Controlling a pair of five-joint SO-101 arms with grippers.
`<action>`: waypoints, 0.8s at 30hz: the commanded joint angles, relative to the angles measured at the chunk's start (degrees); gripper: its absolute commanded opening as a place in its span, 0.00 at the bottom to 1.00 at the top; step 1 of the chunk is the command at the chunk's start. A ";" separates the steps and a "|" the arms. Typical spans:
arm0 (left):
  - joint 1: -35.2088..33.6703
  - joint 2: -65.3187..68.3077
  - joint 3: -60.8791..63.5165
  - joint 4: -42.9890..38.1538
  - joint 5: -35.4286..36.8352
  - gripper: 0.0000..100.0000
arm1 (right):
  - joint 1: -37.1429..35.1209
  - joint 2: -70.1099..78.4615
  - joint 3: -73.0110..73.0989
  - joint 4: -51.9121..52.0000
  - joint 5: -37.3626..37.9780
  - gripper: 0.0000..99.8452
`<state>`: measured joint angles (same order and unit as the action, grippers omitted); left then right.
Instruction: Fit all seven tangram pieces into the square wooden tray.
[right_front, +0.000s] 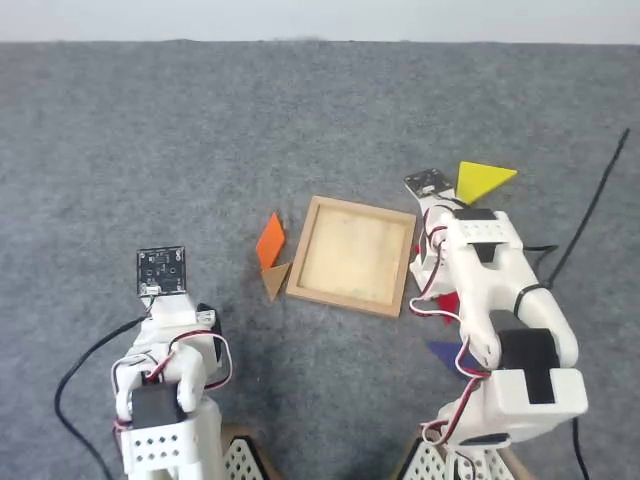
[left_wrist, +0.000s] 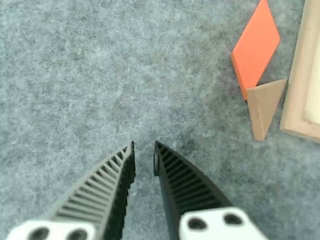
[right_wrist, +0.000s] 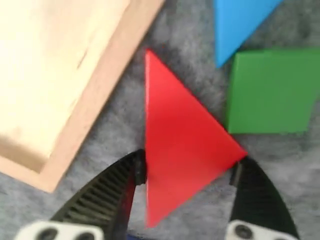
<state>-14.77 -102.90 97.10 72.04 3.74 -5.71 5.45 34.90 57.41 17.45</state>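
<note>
The square wooden tray (right_front: 346, 299) lies mid-table with nothing in it. An orange parallelogram (right_front: 270, 240) and a tan triangle (right_front: 276, 281) lie just off its left side. My right gripper (right_wrist: 187, 167) is by the tray's right side, its fingers pressed on two sides of a red triangle (right_wrist: 185, 140) on the carpet. A blue triangle (right_wrist: 240, 25) and a green square (right_wrist: 272, 90) lie just past it. A yellow triangle (right_front: 482, 180) sits farther back, and a dark blue piece (right_front: 445, 352) shows beside the right arm. My left gripper (left_wrist: 144, 145) hovers over bare carpet, shut apart from a narrow slit.
Grey carpet covers the whole table. In the left wrist view the orange parallelogram (left_wrist: 256, 47), the tan triangle (left_wrist: 264, 105) and the tray's rim (left_wrist: 300, 85) lie a short way from the left fingers. Cables trail from both arm bases.
</note>
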 joint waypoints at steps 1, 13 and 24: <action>-0.18 -1.05 -0.66 0.26 0.53 0.06 | 0.22 0.57 -2.02 0.13 -1.23 0.20; -0.18 -1.05 -0.66 0.26 0.53 0.06 | 0.31 -11.65 0.53 1.36 -1.23 0.22; -0.18 -1.05 -0.66 0.26 0.53 0.06 | 0.13 -2.51 -9.14 2.24 5.36 0.35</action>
<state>-14.77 -102.90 97.10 72.04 3.74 -5.71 -1.41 33.49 58.90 21.85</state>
